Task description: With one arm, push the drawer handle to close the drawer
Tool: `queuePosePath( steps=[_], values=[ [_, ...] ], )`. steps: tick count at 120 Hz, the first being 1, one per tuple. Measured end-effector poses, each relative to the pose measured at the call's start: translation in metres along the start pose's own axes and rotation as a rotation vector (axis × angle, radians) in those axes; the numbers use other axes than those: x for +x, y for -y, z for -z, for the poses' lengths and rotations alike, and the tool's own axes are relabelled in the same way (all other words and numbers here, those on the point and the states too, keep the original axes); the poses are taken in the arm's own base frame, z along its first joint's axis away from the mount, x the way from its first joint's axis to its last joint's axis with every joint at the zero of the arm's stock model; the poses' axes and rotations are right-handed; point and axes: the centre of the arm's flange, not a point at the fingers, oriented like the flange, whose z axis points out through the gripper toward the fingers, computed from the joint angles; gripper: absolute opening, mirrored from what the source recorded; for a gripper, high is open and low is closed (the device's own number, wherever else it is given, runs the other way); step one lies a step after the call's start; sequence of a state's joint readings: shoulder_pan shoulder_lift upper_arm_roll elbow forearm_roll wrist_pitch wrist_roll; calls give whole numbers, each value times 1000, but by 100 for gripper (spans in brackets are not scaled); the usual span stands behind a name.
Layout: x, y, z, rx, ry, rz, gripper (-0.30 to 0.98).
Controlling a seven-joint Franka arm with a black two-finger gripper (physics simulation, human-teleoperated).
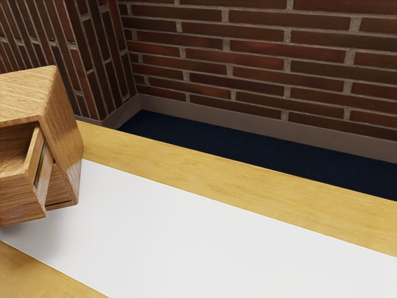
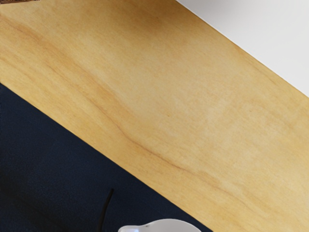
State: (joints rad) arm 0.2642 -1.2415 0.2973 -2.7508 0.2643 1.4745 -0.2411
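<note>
At the exterior view's left edge stands a brown wooden cabinet (image 1: 64,124), partly cut off by the frame. Its drawer (image 1: 18,196) is pulled out toward the camera, with part of the hollow inside visible. The side wall of the drawer stands clear of the cabinet body. Where the handle sits, I cannot tell. My hand's camera looks down on the wooden tabletop (image 2: 145,96) beside the edge of a white sheet (image 2: 270,34).
The white sheet (image 1: 186,236) runs along the wooden table (image 1: 248,180). Behind the table are a dark blue floor (image 1: 236,149) and a brick wall (image 1: 248,62). In the wrist view, a rounded white part (image 2: 169,226) lies at the lower edge, near a thin dark line (image 2: 105,208).
</note>
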Motion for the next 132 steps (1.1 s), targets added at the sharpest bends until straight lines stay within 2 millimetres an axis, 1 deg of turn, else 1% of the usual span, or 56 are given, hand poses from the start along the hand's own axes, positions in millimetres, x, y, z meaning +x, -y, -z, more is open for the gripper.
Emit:
queuePosePath(
  steps=[5, 8, 12, 23, 29, 38, 49, 63, 82, 95, 114, 132],
  values=[
    [1, 0, 0, 4, 0, 2, 66],
    [1, 0, -1, 3, 1, 3, 64],
    [2, 0, -1, 3, 1, 4, 56],
    [5, 0, 0, 1, -12, 11, 32],
    [7, 0, 2, -1, -22, 16, 21],
    [10, 1, 8, -3, -42, 24, 10],
    [15, -1, 11, -1, -51, 24, 2],
    [25, -7, 14, 7, -53, 17, -4],
    [38, -15, 19, 5, -69, -4, -8],
    [47, -8, 16, -2, -70, 9, -9],
    [53, 0, 14, 2, -78, 21, -9],
    [61, -3, 12, 9, -94, 12, -10]
  ],
)
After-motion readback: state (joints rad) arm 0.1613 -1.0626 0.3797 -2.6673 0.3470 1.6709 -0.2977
